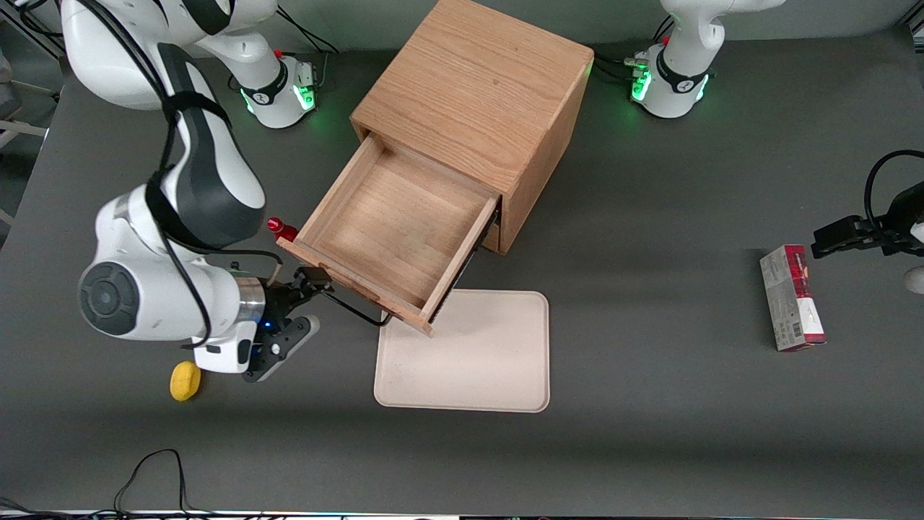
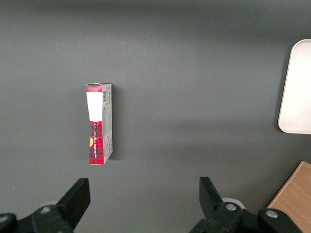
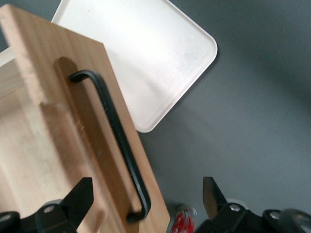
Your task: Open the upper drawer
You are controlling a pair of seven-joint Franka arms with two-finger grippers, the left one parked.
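- Already, the upper drawer [image 1: 393,231] is seen pulled far out of the wooden cabinet [image 1: 480,101], its bare inside exposed; the task is judged essentially done.
- The gripper [image 1: 307,282] is held just beside the drawer front, its fingers spread, with the black handle [image 3: 116,141] between them but not pinched.
- Only withdrawal is judged to remain.
- A cream tray [image 1: 476,361] is partly overhung by the drawer; a red-capped item [image 1: 281,229], a yellow object [image 1: 185,380] and a red box [image 1: 791,297] are left clear.

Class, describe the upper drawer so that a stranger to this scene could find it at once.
Find the wooden cabinet on the grey table. The upper drawer is the shallow, empty box pulled far out, overhanging the cream tray. The open gripper is beside its handle.
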